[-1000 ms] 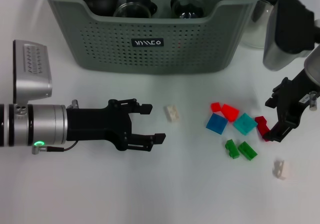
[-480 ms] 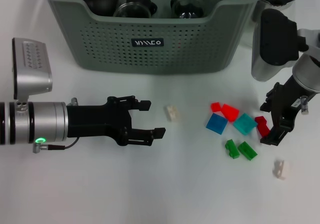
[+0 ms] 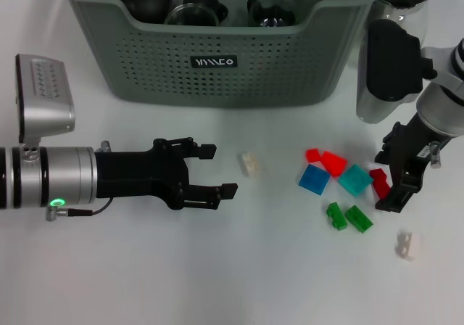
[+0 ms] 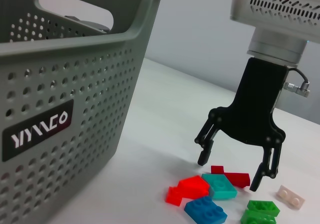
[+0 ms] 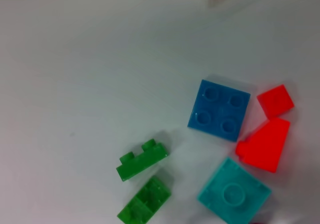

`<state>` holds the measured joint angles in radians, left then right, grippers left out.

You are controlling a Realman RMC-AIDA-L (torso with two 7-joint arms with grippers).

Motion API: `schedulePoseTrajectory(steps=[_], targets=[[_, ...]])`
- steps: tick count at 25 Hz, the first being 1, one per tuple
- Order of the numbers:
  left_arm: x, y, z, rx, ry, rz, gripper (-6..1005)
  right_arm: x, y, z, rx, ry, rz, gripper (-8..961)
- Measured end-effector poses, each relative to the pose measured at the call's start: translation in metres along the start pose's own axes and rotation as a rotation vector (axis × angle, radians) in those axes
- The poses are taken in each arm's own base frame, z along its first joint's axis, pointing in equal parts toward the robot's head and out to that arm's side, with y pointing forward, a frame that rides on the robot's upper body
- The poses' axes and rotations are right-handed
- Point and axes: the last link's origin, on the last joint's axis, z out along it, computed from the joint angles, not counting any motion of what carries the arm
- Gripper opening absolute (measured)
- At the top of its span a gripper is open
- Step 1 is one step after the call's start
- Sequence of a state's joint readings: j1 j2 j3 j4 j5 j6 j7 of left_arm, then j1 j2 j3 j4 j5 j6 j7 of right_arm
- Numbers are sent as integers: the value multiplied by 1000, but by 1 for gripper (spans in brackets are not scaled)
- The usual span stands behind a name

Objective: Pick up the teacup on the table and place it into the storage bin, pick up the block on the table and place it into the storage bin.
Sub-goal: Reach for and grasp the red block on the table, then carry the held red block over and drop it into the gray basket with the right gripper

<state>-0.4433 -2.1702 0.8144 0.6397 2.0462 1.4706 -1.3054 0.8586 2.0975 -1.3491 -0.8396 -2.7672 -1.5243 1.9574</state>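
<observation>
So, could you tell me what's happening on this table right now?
The robot is clearing blocks into the storage bin, which already holds dark teaware. The right gripper is open and sits over the dark red block at the edge of the coloured cluster, nothing gripped yet. The left gripper, also open and empty, lies low over the table, pointing at a white block. Another white block lies apart from the rest.
</observation>
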Motion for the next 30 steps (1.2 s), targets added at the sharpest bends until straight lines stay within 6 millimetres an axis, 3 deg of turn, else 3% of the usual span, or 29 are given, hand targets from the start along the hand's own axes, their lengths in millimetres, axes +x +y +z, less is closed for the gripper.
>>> schedulePoseTrajectory(steps=[9, 15, 18, 22, 27, 30], targets=[[0, 0, 0, 2, -1, -1, 861, -2, 0, 4, 0, 10, -3, 912], [0, 0, -1, 2, -1, -7, 861, -3, 2, 4, -5, 21, -5, 750], [-1, 0, -1, 4, -2, -11, 861, -4, 3, -1, -12, 15, -3, 727], [-1, 0, -2, 5, -2, -11, 861, -5, 3, -23, -9, -30, 11, 697], [0, 0, -3, 1, -1, -8, 861, -8, 6, -65, -17, -106, 18, 690], [0, 0, -3, 0, -1, -7, 861, -19, 12, -97, -25, -215, -16, 690]])
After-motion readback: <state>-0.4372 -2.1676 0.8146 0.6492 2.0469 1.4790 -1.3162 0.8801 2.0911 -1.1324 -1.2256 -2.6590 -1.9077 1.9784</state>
